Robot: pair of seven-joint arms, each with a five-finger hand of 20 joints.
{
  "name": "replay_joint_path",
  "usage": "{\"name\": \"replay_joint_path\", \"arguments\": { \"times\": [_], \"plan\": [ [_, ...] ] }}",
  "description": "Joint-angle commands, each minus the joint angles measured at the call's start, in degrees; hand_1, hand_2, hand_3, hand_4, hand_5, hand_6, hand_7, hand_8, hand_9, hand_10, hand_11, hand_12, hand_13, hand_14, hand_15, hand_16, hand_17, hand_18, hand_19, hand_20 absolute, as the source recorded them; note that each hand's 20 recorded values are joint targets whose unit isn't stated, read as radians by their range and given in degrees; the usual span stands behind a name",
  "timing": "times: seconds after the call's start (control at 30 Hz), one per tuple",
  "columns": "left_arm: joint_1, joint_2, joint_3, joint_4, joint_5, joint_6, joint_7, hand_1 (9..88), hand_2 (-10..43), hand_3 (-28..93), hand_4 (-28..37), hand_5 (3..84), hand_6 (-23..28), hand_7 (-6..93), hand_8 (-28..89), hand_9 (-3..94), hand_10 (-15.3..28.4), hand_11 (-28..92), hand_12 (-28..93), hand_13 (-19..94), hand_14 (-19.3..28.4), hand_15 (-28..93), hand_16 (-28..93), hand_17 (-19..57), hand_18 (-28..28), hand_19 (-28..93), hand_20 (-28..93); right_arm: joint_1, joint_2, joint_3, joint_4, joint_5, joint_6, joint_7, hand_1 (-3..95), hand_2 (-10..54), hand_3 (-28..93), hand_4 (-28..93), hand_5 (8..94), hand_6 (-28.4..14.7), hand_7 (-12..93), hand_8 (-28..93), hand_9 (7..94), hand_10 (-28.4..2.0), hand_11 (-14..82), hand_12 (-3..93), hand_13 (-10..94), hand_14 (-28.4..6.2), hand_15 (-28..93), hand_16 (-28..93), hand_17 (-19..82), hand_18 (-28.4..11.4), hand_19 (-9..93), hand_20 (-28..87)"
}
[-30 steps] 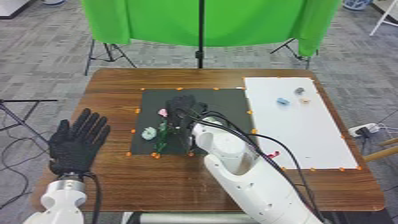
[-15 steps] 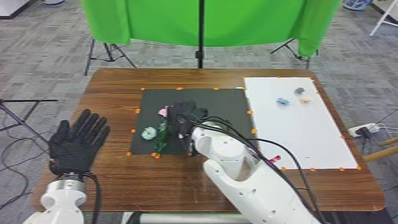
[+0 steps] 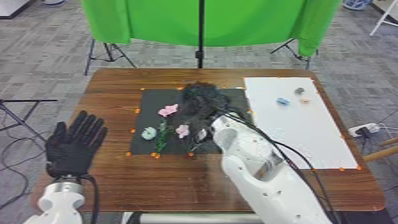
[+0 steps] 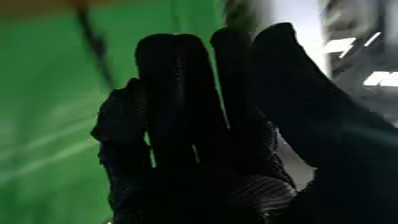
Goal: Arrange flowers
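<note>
Our right robot hand (image 3: 204,99), fingers straight and nearly together, is over the black mat (image 3: 156,98), near pink flowers (image 3: 168,110) and a pale blue flower (image 3: 148,133). We seem to have placed a bloom and to be withdrawing; next, we should go for another flower without dragging any.

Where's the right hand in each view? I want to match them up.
Head view: the right hand is over the dark mat, right of the pink flowers.
Right wrist view: the right hand is close up, fingers pointing up.
Shared landmark: the green cloth, also behind the fingers in the wrist view.
</note>
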Motion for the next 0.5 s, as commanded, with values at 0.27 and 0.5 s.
{"name": "replay_joint_path", "arguments": {
  "times": [0.27, 0.5],
  "plan": [
    [1.4, -1.09, -0.04, 0.16, -0.34, 1.01, 0.20, 25.7, 17.9, 76, -28.3, 47.2, 10.4, 14.1, -9, 38.2, 16.0, 21, 9, 28, 16.4, 36, -8, -7.8, 13.6, 36, 12, 0.3, 7.7, 14.8, 9.5, -0.3, -8.3, 13.5, 43.3, -9.5, 85, -28, 54.3, -4.4, 18, -14, 48.7, -18.5, 14.4, 13.9, 38, -17.1, 41, 10, 24, -23.8, 83, 35],
    [1.8, -1.32, -0.15, 0.02, -2.07, 1.56, 0.45, 25.9, 18.1, 76, -28.3, 47.3, 10.4, 14.3, -9, 38.3, 15.9, 22, 9, 28, 16.4, 36, -8, -7.7, 13.6, 36, 12, -0.5, 8.2, 15.4, 10.9, -2.7, -4.5, 13.7, 44.2, -9.5, 79, -28, 52.0, -4.7, 16, -13, 48.0, -18.8, 12.9, 13.0, 41, -16.6, 38, 11, 25, -23.6, 83, 33]
  ]
}}
